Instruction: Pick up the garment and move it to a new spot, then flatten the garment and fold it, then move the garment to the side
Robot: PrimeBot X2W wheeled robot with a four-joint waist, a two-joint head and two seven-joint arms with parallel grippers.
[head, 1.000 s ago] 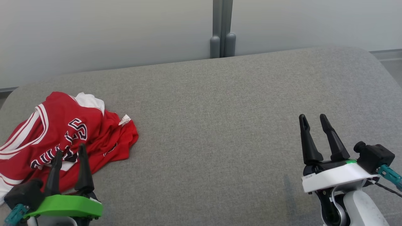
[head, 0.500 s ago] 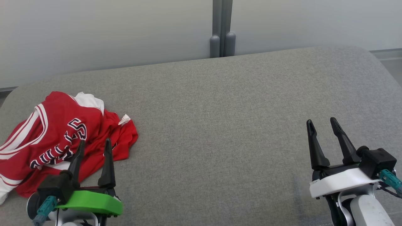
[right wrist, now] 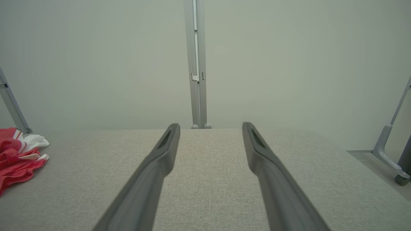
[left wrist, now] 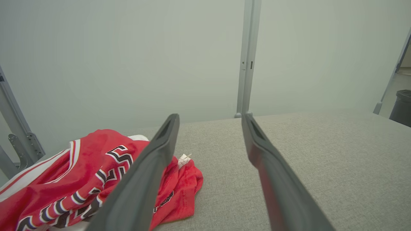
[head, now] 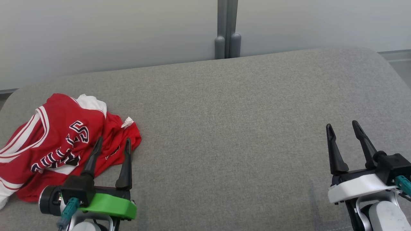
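A crumpled red-and-white garment (head: 61,141), a lettered jersey, lies heaped at the far left of a grey padded surface (head: 224,128), its longer side running roughly left to right. Just at the garment's near right edge is the left gripper (head: 114,139), fingers spread wide and empty. Most of the cloth lies ahead and to its left, and whether they touch cannot be told. Well to the garment's right is the right gripper (head: 342,124), likewise spread and empty. The left arm looks far nearer for the pick-up.
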